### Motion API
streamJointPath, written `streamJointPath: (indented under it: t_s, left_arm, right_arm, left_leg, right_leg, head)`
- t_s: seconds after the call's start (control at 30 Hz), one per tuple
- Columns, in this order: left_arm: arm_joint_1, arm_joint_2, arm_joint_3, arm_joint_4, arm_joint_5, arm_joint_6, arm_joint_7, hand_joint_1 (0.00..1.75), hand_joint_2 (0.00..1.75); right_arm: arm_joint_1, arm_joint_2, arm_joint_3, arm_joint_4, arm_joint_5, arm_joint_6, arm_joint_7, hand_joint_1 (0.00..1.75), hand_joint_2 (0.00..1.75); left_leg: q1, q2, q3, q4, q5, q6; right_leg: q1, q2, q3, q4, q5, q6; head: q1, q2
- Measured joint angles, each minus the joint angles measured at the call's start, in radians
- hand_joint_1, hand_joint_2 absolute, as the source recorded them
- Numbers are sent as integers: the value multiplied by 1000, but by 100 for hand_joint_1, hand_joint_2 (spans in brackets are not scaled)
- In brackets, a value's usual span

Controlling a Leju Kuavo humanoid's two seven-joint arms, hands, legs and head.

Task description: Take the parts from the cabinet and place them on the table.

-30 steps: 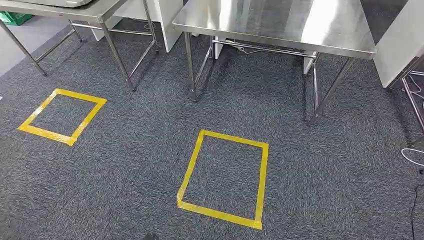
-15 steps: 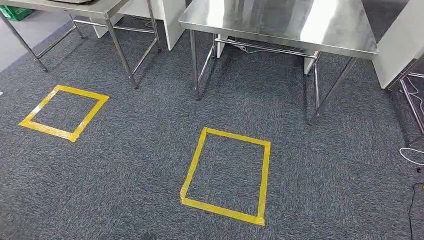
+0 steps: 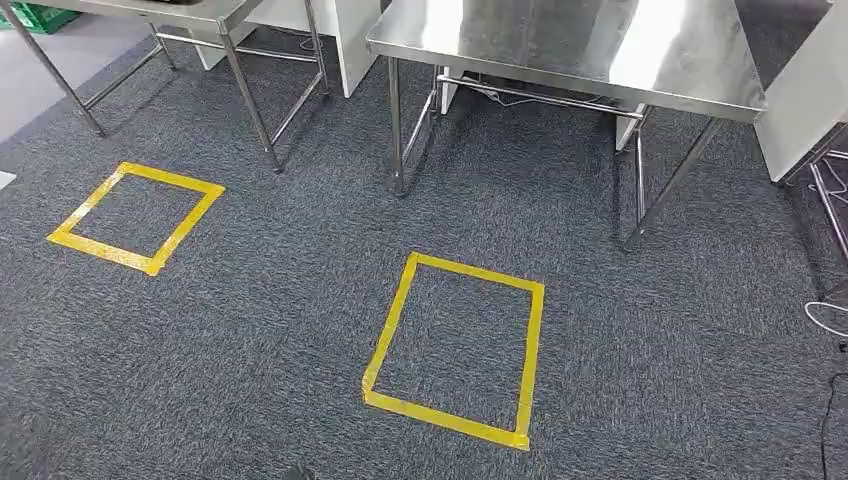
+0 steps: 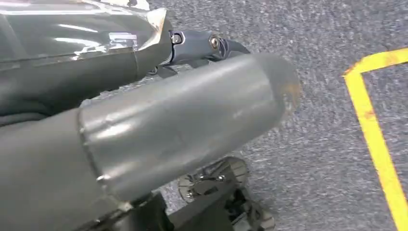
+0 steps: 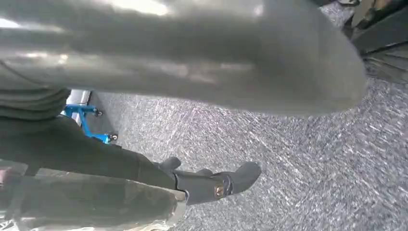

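A bare steel table stands ahead in the head view, beyond a yellow tape square on the carpet. In the left wrist view my left hand hangs over the carpet. Its thick thumb is in front and its dark fingers reach out past the clear shiny plastic on my own wrist; it holds nothing. In the right wrist view my right hand also hangs low. Its dark fingers hold nothing either.
A second steel table stands at the far left, with another tape square before it. White panels stand behind the tables, one at the right. Cables lie on the right floor. A blue frame stands behind me.
The whole head picture has slid a little to the right and upward, so the camera has moved. The tables and tape squares keep their places on the floor.
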Motion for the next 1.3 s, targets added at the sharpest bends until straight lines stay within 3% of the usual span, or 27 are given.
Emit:
streamJointPath:
  t_s: [0.03, 0.1, 0.13, 0.17, 0.23, 0.33, 0.4, 0.43, 0.5, 0.53, 0.57, 0.63, 0.67, 0.7, 0.8, 0.83, 0.87, 0.9, 0.93, 1.0, 1.03, 1.1, 1.13, 1.17, 1.2, 1.23, 1.3]
  left_arm:
    - [1, 0, 0, 0, 0, 0, 1, 0, 0]
    - [1, 0, 0, 0, 0, 0, 1, 0, 0]
    - [1, 0, 0, 0, 0, 0, 3, 0, 0]
    - [1, 2, 0, 0, -1, 0, 6, 0, 0]
    - [3, 2, 0, 0, -6, 2, 11, 0, 0]
    - [11, 2, 0, 0, -14, 1, 13, 0, 0]
    - [11, 2, 0, 0, -17, 0, 15, 0, 0]
    - [10, 2, 0, 0, -19, 0, 15, 0, 0]
    - [12, 2, 0, 0, -20, -1, 15, 0, 0]
    - [14, 2, 0, 0, -20, 0, 15, 0, 0]
    - [14, 2, 0, 0, -20, -1, 15, 0, 0]
    - [13, 2, 0, 0, -20, 0, 15, 0, 0]
    - [12, 3, 0, 0, -20, 0, 15, 0, 0]
    - [10, 5, 0, -1, -21, 0, 15, 0, 0]
    - [13, 6, 0, -1, -22, 3, 18, 0, 0]
    - [14, 7, 0, -1, -22, 3, 18, 0, 0]
    - [15, 6, 0, -1, -22, 3, 18, 0, 0]
    - [13, 5, 0, -1, -22, 3, 18, 0, 0]
    - [11, 3, 0, -1, -22, 4, 18, 0, 0]
    - [13, 1, 0, -1, -23, 6, 18, 0, 0]
    - [16, 1, 0, -1, -23, 6, 19, 0, 0]
    - [19, 2, 0, -1, -23, 9, 22, 0, 0]
    - [19, 2, 0, -1, -23, 10, 23, 0, 0]
    - [20, 1, 0, -1, -23, 11, 23, 0, 0]
    - [19, 2, 0, -1, -23, 13, 24, 0, 0]
    - [20, 2, 0, -1, -23, 16, 24, 0, 0]
    - [28, 3, 0, -1, -23, 19, 24, 0, 0]
  right_arm:
    - [1, -1, 0, 0, 0, 5, 1, 0, 0]
    - [1, -3, 0, 0, 2, 8, 1, 0, 0]
    - [1, -4, 0, 0, 3, 13, 3, 0, 0]
    - [0, -1, 1, 1, 6, 28, 8, 0, 0]
    - [0, -3, 2, 2, 8, 44, 15, 0, 0]
    - [-1, -4, 4, 2, 7, 46, 21, 0, 0]
    - [-1, -4, 5, 2, 5, 48, 21, 0, 0]
    - [0, -3, 5, 2, 5, 48, 21, 0, 0]
    - [4, -4, 5, 2, 3, 48, 21, 0, 0]
    - [5, -3, 5, 2, 3, 48, 21, 0, 0]
    - [5, -3, 5, 2, 3, 48, 21, 0, 0]
    - [4, -2, 5, 2, 3, 48, 21, 0, 0]
    - [4, 0, 5, 2, 3, 48, 21, 0, 0]
    - [5, 4, 5, 2, 3, 48, 21, 0, 0]
    - [-1, 5, 6, 2, 5, 50, 21, 0, 0]
    - [-2, 6, 7, 2, 5, 51, 21, 0, 0]
    - [-2, 4, 8, 2, 6, 51, 21, 0, 0]
    - [0, 4, 8, 2, 6, 52, 21, 0, 0]
    - [2, 4, 8, 2, 7, 55, 21, 0, 0]
    - [6, 3, 8, 2, 8, 59, 21, 0, 0]
    - [9, 3, 8, 2, 8, 60, 21, 0, 0]
    - [11, 3, 8, 2, 8, 60, 21, 0, 0]
    - [10, 2, 9, 2, 9, 60, 21, 0, 0]
    - [11, 2, 9, 2, 9, 61, 21, 0, 0]
    - [11, 3, 9, 2, 9, 62, 21, 0, 0]
    - [11, 3, 9, 2, 9, 62, 21, 0, 0]
    - [10, 2, 9, 2, 9, 62, 21, 0, 0]
  left_leg:
    - [2, -8, -2, 1, 2, -4]
    - [12, -28, -9, 11, 1, -18]
    - [17, -37, -14, 23, -3, -28]
    - [15, -44, -24, 35, -8, -41]
    - [13, -55, -37, 48, -11, -54]
    - [27, -63, -43, 57, -11, -63]
    - [23, -11, -81, 136, -70, -63]
    - [22, -1, -128, 233, -121, -64]
    - [21, 4, -186, 356, -166, -59]
    - [18, 5, -185, 359, -157, -53]
    - [14, 7, -165, 324, -132, -43]
    - [-3, 27, -69, 162, -58, -14]
    - [-18, 71, -25, 90, -48, 5]
    - [-21, 96, -21, 74, -57, 9]
    - [-32, 58, -28, 67, -48, 10]
    - [-24, 45, -21, 52, -33, 11]
    - [-18, 40, -17, 41, -21, 4]
    - [-15, 27, -21, 38, -15, 12]
    - [-15, 15, -26, 38, -12, 14]
    - [-15, -10, -34, 39, -8, 13]
    - [-14, -25, -36, 40, -5, 10]
    - [-12, -51, -37, 42, -3, 6]
    - [-9, -68, -37, 45, -3, 2]
    - [-8, -78, -40, 50, -4, -5]
    - [-14, -88, -48, 63, -9, -14]
    - [-13, -97, -53, 63, -8, -19]
    - [-7, -114, -59, 57, -3, -31]
  right_leg:
    - [-5, 0, 11, -13, 10, 9]
    - [-19, 5, 93, -157, 67, 39]
    - [-28, 20, 145, -248, 95, 53]
    - [-28, 59, 157, -274, 77, 53]
    - [-21, 43, 156, -270, 83, 18]
    - [-16, 22, 151, -262, 87, -6]
    - [-9, 10, 147, -262, 90, -17]
    - [-3, -1, 142, -262, 91, -21]
    - [9, -25, 136, -262, 93, -30]
    - [15, -37, 134, -262, 93, -31]
    - [20, -46, 133, -262, 94, -33]
    - [29, -66, 134, -262, 94, -35]
    - [29, -76, 137, -263, 94, -35]
    - [41, -87, 136, -261, 93, -34]
    - [30, -119, 138, -263, 95, -31]
    - [35, -119, 139, -262, 93, -27]
    - [29, -72, 128, -244, 83, -23]
    - [26, -30, 107, -200, 54, -23]
    - [21, -8, 73, -124, 16, -26]
    - [15, 1, 6, 25, -40, -23]
    - [11, 2, -5, 51, -41, -13]
    - [3, 5, 46, -42, 6, 14]
    - [-3, 19, 103, -152, 50, 30]
    - [-12, 58, 145, -237, 78, 38]
    - [-7, 92, 150, -266, 72, 29]
    - [-7, 77, 147, -266, 76, 14]
    - [3, 60, 157, -265, 75, -2]
  head:
    - [-1, 0]
    - [-1, 0]
    - [0, 0]
    - [1, 0]
    - [-1, 0]
    - [-3, 0]
    - [-5, 0]
    - [-5, 0]
    - [-5, 0]
    - [-5, 0]
    - [-5, 0]
    - [-5, 0]
    - [-5, 0]
    - [0, 0]
    - [-5, 0]
    - [-3, 0]
    - [-3, 0]
    - [-1, 0]
    - [-1, 0]
    - [-2, 0]
    - [-1, 0]
    - [-1, 0]
    - [-2, 0]
    - [-1, 0]
    - [1, 0]
    - [-1, 0]
    - [-1, 0]
